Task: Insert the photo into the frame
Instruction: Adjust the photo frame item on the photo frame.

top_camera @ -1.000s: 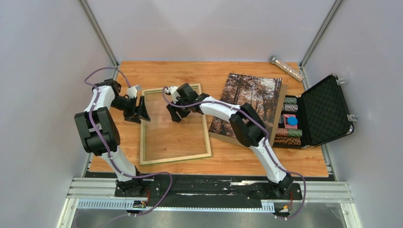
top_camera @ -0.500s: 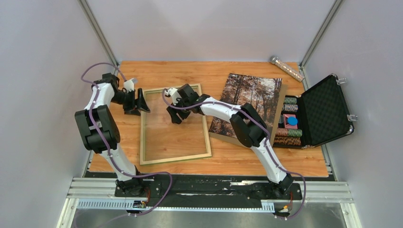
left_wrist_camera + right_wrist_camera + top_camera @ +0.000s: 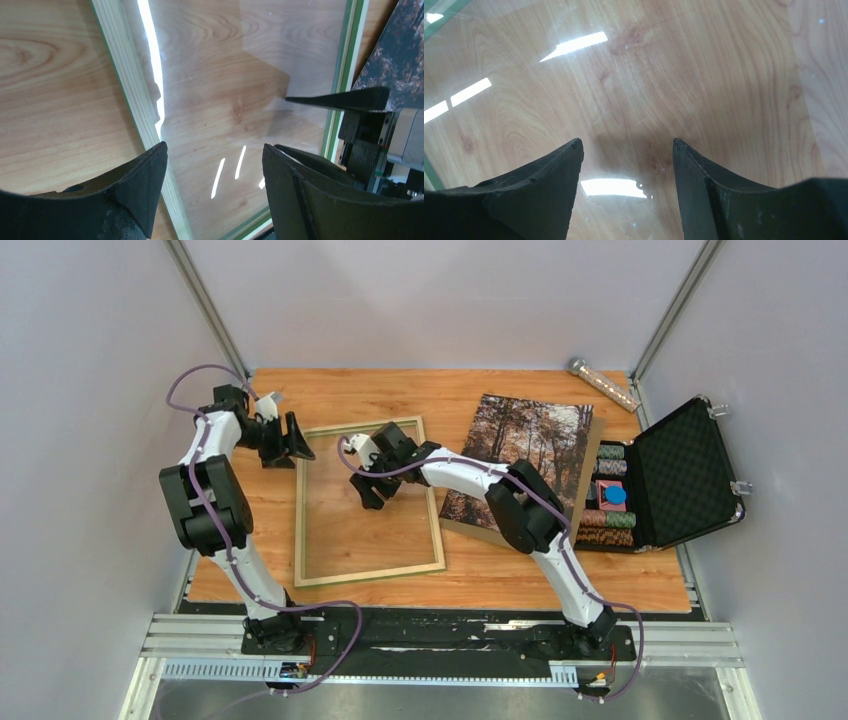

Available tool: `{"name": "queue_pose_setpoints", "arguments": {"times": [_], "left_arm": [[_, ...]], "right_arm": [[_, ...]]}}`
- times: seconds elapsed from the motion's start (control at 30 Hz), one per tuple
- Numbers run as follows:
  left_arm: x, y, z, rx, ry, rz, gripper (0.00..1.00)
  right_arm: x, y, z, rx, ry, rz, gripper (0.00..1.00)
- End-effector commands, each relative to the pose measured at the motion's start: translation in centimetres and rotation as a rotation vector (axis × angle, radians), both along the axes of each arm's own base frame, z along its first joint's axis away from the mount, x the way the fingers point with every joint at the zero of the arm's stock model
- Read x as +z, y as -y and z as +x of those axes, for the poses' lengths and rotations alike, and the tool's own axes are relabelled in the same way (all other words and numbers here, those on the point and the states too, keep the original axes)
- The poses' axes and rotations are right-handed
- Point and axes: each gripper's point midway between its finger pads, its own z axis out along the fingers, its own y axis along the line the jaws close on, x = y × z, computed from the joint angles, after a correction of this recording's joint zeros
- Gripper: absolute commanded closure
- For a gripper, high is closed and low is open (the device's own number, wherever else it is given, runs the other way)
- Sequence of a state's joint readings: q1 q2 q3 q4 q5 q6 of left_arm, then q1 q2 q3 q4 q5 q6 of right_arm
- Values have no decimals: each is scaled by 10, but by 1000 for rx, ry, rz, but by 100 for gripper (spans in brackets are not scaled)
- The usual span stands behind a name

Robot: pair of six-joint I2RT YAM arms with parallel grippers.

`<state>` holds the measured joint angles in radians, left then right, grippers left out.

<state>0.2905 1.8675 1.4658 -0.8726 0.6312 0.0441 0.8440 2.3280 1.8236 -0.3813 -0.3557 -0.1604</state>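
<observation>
The frame (image 3: 299, 515) lies flat on the table with its pale wood back up and a glass pane in it. In the left wrist view its wooden left rail (image 3: 127, 85) runs under my open left gripper (image 3: 215, 147), which hovers by the frame's far left corner (image 3: 297, 440). My right gripper (image 3: 368, 492) is open above the pane's far half, and its wrist view (image 3: 626, 142) shows only glass over the table between the fingers. The photo (image 3: 525, 450), an autumn forest print, lies face up to the right of the frame, and neither gripper touches it.
A brown backing board (image 3: 594, 455) lies under the photo. An open black case (image 3: 685, 475) with poker chips (image 3: 610, 495) stands at the right edge. A clear tube (image 3: 603, 383) lies at the back right corner. Grey walls close in both sides.
My left gripper has moved away from the arm bases, along the frame's left rail toward its far corner. The right gripper has slid slightly nearer over the glass. Both stay open.
</observation>
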Motion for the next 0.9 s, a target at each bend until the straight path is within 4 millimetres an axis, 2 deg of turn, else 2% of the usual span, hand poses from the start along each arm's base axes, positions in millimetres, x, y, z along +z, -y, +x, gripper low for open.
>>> {"name": "queue_pose_setpoints", "arguments": {"times": [0.0, 0.33, 0.57, 0.73, 0.87], "left_arm": [[14, -5, 34, 54, 121, -11, 22], [22, 3, 75, 72, 251, -35, 17], [12, 13, 107, 65, 284, -46, 15], [8, 19, 128, 77, 318, -74, 13], [6, 19, 141, 93, 328, -96, 13]], "right_arm": [[26, 3, -18, 39, -18, 6, 34], [67, 4, -14, 26, 43, 52, 26], [88, 15, -12, 7, 87, 60, 23], [91, 29, -14, -7, 83, 54, 24], [85, 43, -16, -24, 61, 38, 24]]}}
